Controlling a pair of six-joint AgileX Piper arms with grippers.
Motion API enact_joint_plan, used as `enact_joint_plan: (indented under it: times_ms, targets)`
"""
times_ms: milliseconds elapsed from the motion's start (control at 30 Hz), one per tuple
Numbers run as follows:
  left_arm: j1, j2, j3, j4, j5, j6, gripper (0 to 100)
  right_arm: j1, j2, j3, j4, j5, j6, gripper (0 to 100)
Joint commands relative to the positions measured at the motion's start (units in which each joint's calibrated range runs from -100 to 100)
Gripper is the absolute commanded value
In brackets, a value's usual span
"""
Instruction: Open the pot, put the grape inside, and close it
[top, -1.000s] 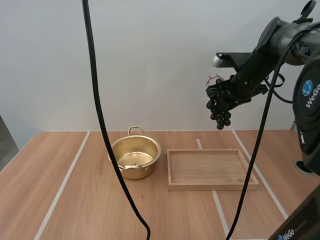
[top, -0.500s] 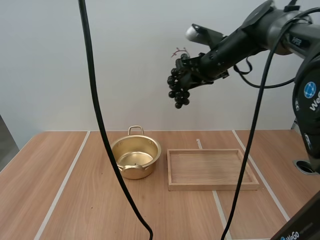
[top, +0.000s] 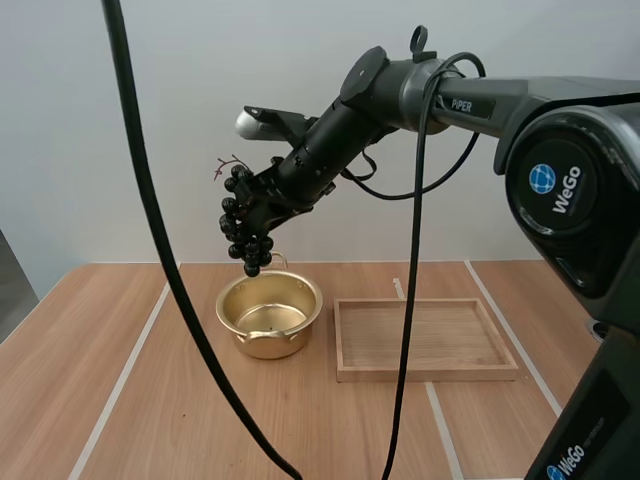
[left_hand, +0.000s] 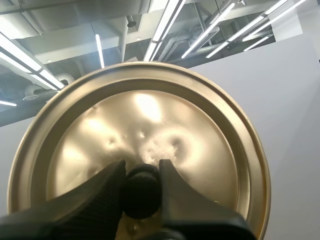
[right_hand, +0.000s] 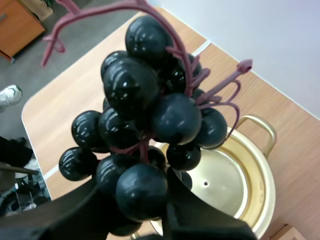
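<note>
- right gripper (top: 260, 208) is clamped tight on the bunch of grapes (top: 243, 228); they're dangling right over the open pot (top: 270, 316), not touching it
- left gripper (left_hand: 141, 172) is pinching the lid (left_hand: 150, 120) by its black knob (left_hand: 141, 192); lid's held off the pot
- wooden tray (top: 420, 340) sits just beside the pot on the table (top: 150, 400)
</note>
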Motion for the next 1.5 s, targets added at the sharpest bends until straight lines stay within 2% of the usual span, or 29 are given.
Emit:
enact_joint_plan:
  times_ms: [0, 733, 1467]
  targets:
    - [0.02, -0.22, -0.50, 1.79, 1.19, -1.64, 0, 0.41, 0.90, -0.41, -3.22, -3.24, 1.00, 0]
    - [0.02, -0.10, -0.50, 2.74, 3.13, -1.64, 0, 0.41, 14.18, -0.41, -9.72, -5.80, 0.63, 0]
    - [0.02, 0.56, -0.50, 5.38, 2.43, -1.64, 0, 1.14, 25.02, -0.41, -12.39, -0.24, 0.62, 0]
